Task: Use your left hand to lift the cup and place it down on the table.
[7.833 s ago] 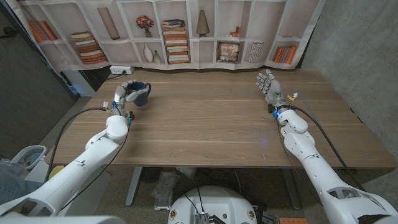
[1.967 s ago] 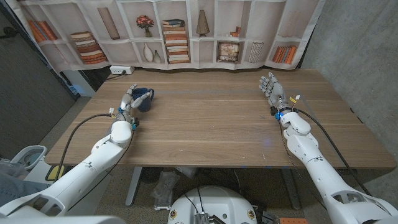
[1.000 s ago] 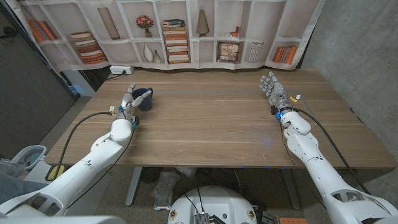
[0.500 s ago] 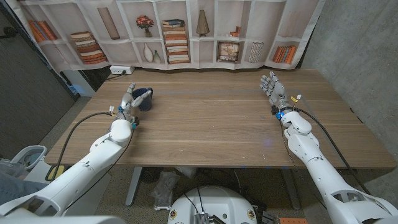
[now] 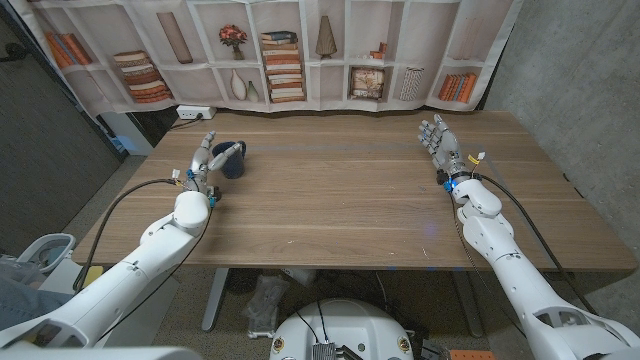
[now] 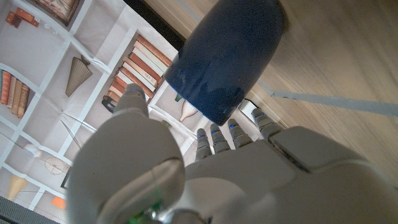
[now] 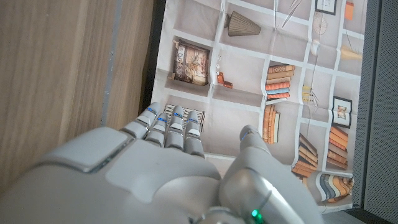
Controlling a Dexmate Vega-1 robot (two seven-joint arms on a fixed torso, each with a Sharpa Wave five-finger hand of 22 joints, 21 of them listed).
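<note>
The dark blue cup (image 5: 233, 161) stands upright on the wooden table (image 5: 340, 200) near its far left corner. My left hand (image 5: 206, 159) is just beside it on the side nearer the table's left edge, fingers stretched out and apart. In the left wrist view the cup (image 6: 227, 56) stands just beyond my left hand (image 6: 205, 168), between the thumb and the fingertips (image 6: 217, 134), with a gap showing on both sides. My right hand (image 5: 437, 140) is at the far right of the table, fingers straight and spread, holding nothing; the right wrist view shows the right hand (image 7: 155, 168) the same way.
A printed bookshelf backdrop (image 5: 280, 50) runs behind the table's far edge. A white power strip (image 5: 195, 113) lies beyond the far left corner. The table's left edge (image 5: 130, 185) is close to the cup. Black cables trail along both forearms.
Two seconds ago my left hand held the cup tilted above the table. The cup now stands on the table and the fingers have come off it and drawn slightly left. The right arm is still.
</note>
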